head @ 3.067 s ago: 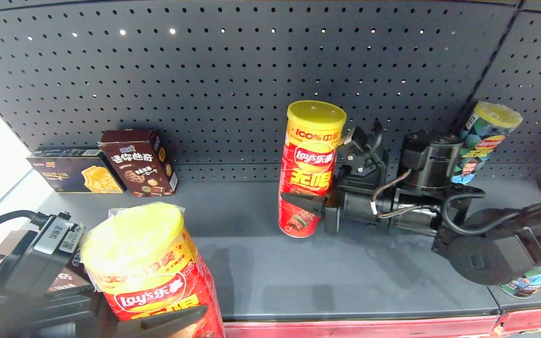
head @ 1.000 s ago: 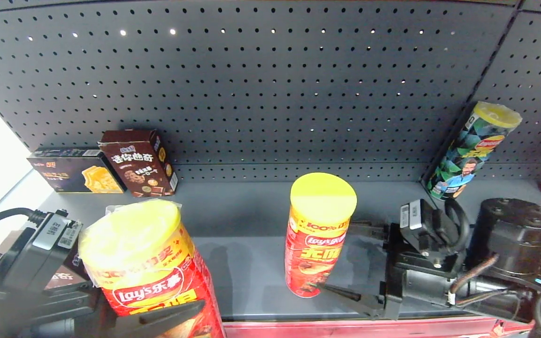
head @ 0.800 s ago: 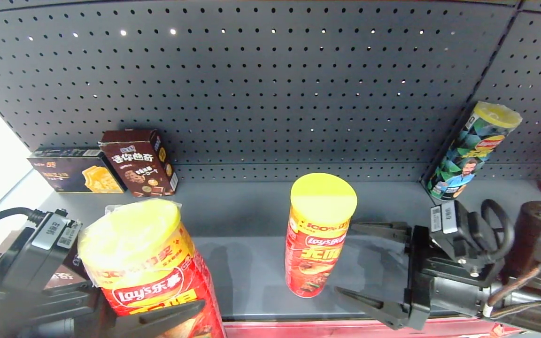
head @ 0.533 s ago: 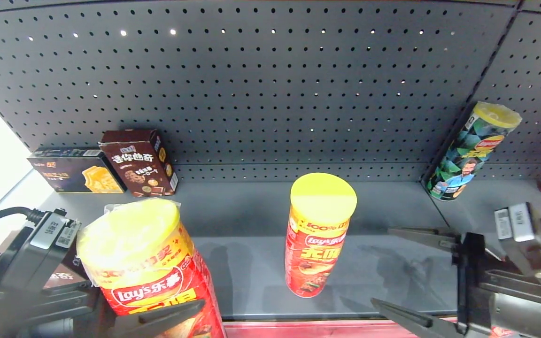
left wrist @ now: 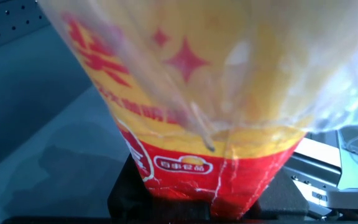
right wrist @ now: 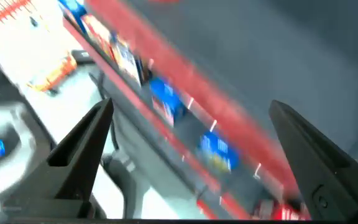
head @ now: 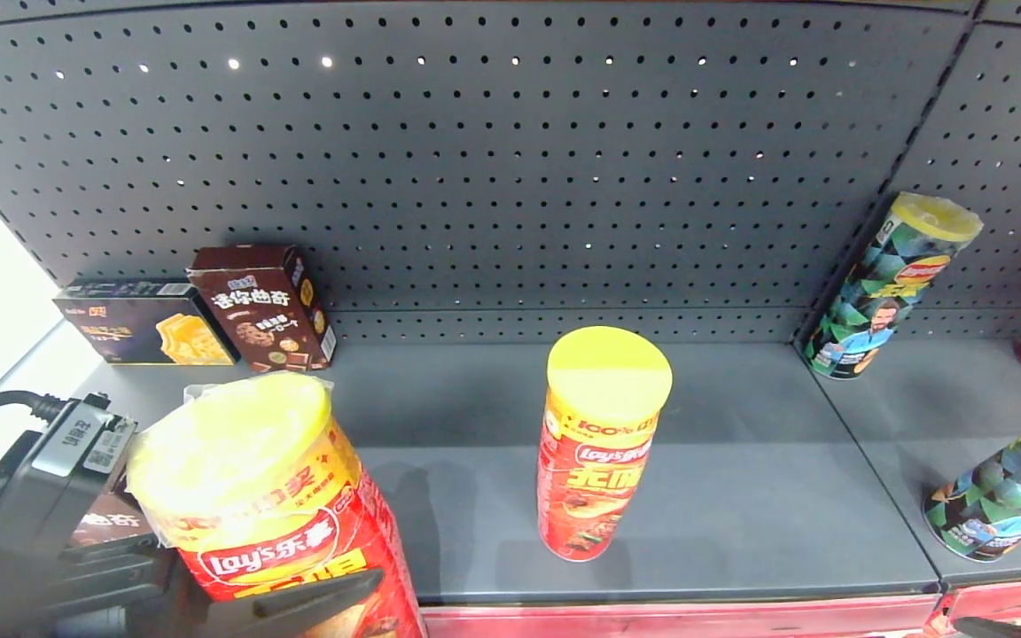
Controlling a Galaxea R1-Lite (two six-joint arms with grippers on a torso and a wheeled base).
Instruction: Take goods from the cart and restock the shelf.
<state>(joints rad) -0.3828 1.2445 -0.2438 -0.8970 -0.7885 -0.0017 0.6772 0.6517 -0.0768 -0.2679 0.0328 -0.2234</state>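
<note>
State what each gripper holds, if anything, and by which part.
Left gripper holds the red chip can around the middle of its body; right gripper is open, holding nothing.

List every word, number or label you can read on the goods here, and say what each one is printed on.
"100%": on the standing red can, just below its yellow lid.
Logo and large characters, partly hidden and not clear enough to quote: near red can.
White characters, no plain words readable: brown box.
Print too small to read: black box, back green can, front green can.
</note>
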